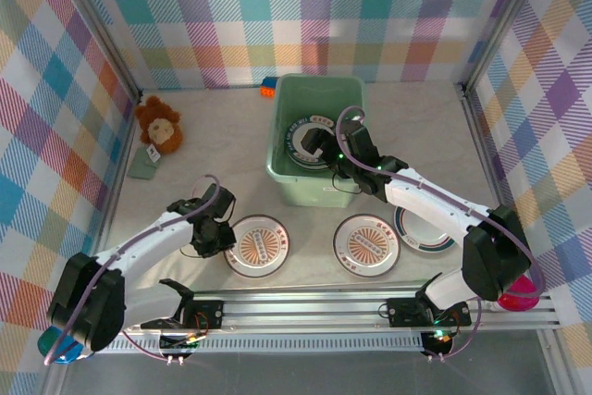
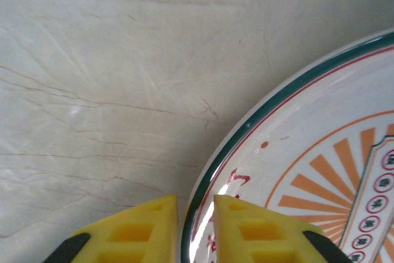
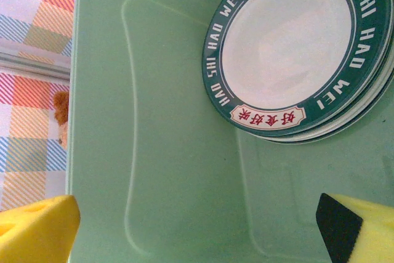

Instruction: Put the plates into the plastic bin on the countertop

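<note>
Yellow fingers [image 2: 132, 232] of the left gripper [image 2: 196, 207] are nearly together, closing on the left rim of a sunburst plate [image 2: 320, 170] at the near left, one finger over the countertop [image 2: 111, 78] and one over the plate. Farther back at the centre, the right gripper [image 1: 316, 142] hangs inside the plastic bin [image 1: 319, 190], jaws wide apart with nothing between them, above a stack of teal-rimmed plates [image 3: 295, 47] on the bin's floor. A second sunburst plate [image 1: 366, 245] and another teal-rimmed plate [image 1: 427, 231] lie on the countertop, nearer than the bin and to the right.
</note>
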Controlling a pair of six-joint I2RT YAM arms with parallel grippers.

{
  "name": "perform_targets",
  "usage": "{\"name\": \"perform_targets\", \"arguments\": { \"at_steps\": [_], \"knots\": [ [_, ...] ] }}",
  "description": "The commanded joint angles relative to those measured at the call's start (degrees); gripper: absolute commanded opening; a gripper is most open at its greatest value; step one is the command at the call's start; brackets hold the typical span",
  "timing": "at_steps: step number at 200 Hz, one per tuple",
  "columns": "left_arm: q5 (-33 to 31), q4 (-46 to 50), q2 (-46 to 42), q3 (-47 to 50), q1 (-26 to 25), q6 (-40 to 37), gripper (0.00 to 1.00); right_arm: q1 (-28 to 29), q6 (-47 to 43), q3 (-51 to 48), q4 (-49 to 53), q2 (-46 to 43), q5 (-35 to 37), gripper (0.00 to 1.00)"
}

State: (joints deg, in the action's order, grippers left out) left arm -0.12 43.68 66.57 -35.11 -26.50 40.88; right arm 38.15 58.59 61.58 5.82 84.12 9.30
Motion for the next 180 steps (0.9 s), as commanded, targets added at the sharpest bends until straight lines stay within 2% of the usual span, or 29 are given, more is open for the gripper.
{"name": "perform_targets", "arguments": {
  "at_steps": [1,29,39,61,76,91,146,180],
  "knots": [
    [-5.34,5.01,-4.15,-3.18,-0.3,2.31,0.17,0.16,1.34,-1.16,5.28,-1.39,-0.58,0.99],
    [-6.55,6.13,-7.06,-5.35,-0.21,1.97,0.16,0.17,1.26,-0.46,5.47,-1.62,-0.94,0.99],
    [-6.4,6.72,-6.57,-5.57,-0.22,1.53,0.18,0.12,1.16,-0.32,5.41,-1.54,-1.16,0.99],
    [-5.27,6.48,-5.62,-3.71,-0.28,0.87,0.34,0.17,1.4,-0.25,5.42,-1.17,-1.74,0.99],
    [-0.96,2.7,-6.39,-0.75,-0.21,-0.47,0.47,0.15,1.76,-0.38,5.67,-1.06,-2.04,0.99],
    [2.12,0.13,-6.79,1.35,-0.17,-1.77,0.53,0.14,2.02,-0.65,5.88,-1.17,-2.07,0.99],
    [4.44,-1.49,-2.85,3.66,-1.53,-2.19,0.56,0.17,2.47,-1.27,6.19,-1.32,-1.48,0.99],
    [8.02,-8.04,-1.31,6.44,-1.97,-2.48,0.56,0.17,2.36,-1.23,6.55,-1.06,-1.3,0.99]
  ]
}}
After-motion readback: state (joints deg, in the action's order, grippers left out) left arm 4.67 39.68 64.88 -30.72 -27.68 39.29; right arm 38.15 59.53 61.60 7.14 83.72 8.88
